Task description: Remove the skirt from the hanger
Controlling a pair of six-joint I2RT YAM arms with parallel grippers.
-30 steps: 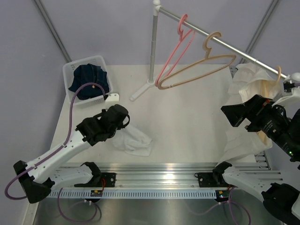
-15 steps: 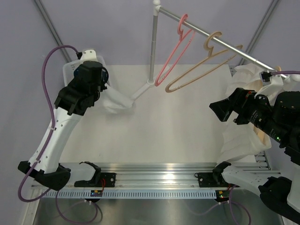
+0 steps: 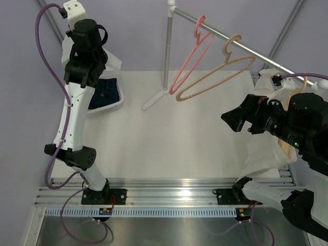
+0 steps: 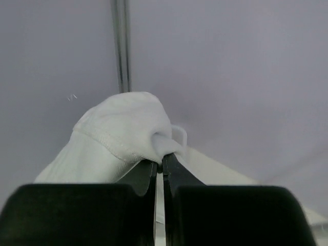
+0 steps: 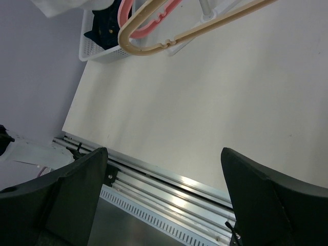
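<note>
The left arm point(image 3: 72, 118) stands raised high over the far left corner of the bench point(image 3: 179, 138). The left jaws are pressed almost fully together on a fold of the white skirt point(image 4: 123, 133), and the left wrist view shows the cloth bunched above the pinched tips against the grey wall. From above, the skirt hangs off the jaws beside and just above the white basket point(image 3: 120, 104). It is clear of the bench and off every hanger. A dark blue garment point(image 3: 105, 92) lies in the basket.

On the rack point(image 3: 168, 51) a pink hanger point(image 3: 192, 56) and a beige hanger point(image 5: 205, 29) hang bare, side by side on the sloping rail. Further right along the rail, more white clothes point(image 3: 264, 148) hang down behind the right arm point(image 3: 300, 123).

The right jaws are spread as wide as they go and hold nothing. In the right wrist view the two dark fingers point(image 5: 66, 195) sit at either lower corner, with only bare bench and the aluminium rail between them. They hover above the right side of the bench, pointing left across it.

A small sticker point(image 3: 106, 210) sits on the rail by the left arm's mount and a second by the right arm's mount. Their print is too small to read
</note>
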